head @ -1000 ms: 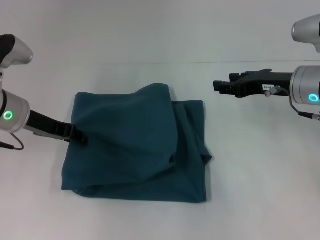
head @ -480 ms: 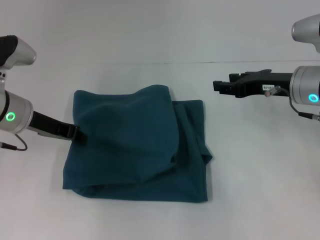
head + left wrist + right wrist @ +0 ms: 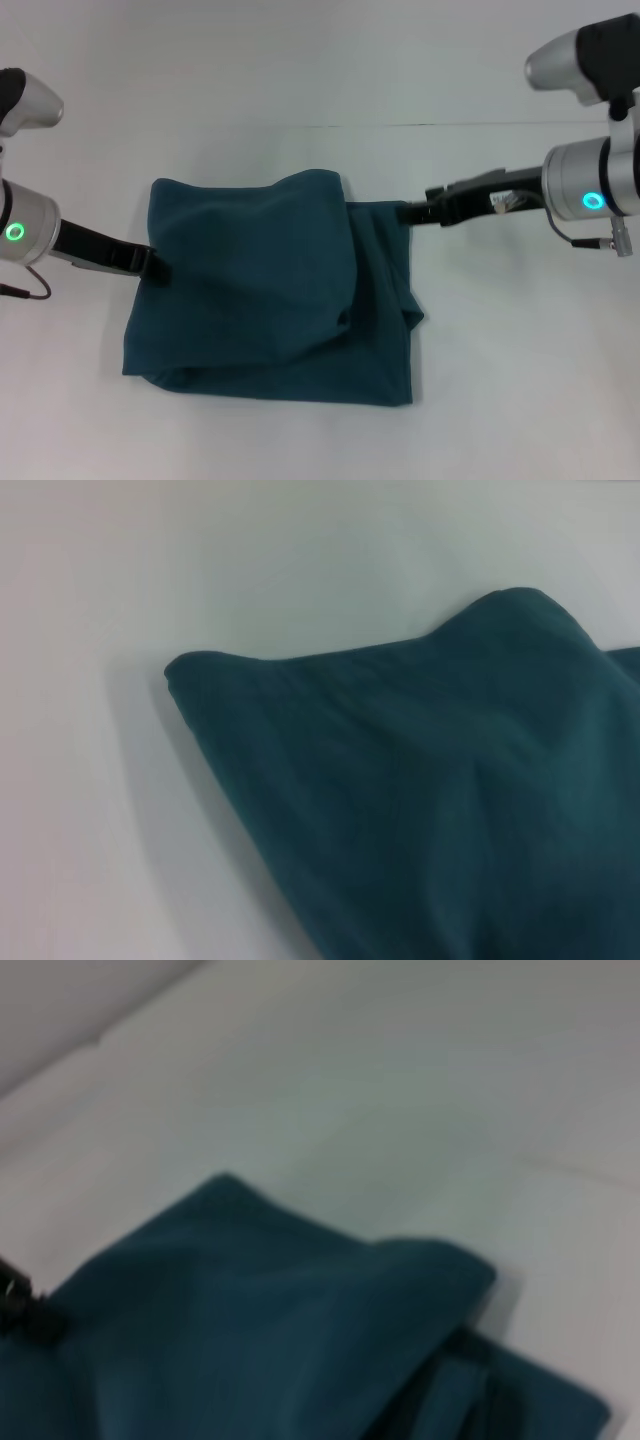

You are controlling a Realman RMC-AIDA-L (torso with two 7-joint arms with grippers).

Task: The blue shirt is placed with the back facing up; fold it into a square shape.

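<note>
The blue shirt (image 3: 270, 290) lies on the white table as a rough, loosely folded square, with a rumpled upper layer bulging over its middle. My left gripper (image 3: 155, 268) touches the shirt's left edge, about halfway along it. My right gripper (image 3: 410, 213) is above the shirt's far right corner. The left wrist view shows the shirt (image 3: 430, 800) and its far left corner from close by. The right wrist view shows the shirt (image 3: 250, 1340) with its raised fold, and the left gripper (image 3: 20, 1305) as a small dark shape at the cloth's far edge.
The white table (image 3: 520, 350) surrounds the shirt on all sides. A faint seam line (image 3: 450, 124) runs across the back of the table. Nothing else lies on it.
My right arm has swung down and left, bringing its gripper from above the table to above the shirt's far right corner. The left gripper and the shirt have stayed almost still.
</note>
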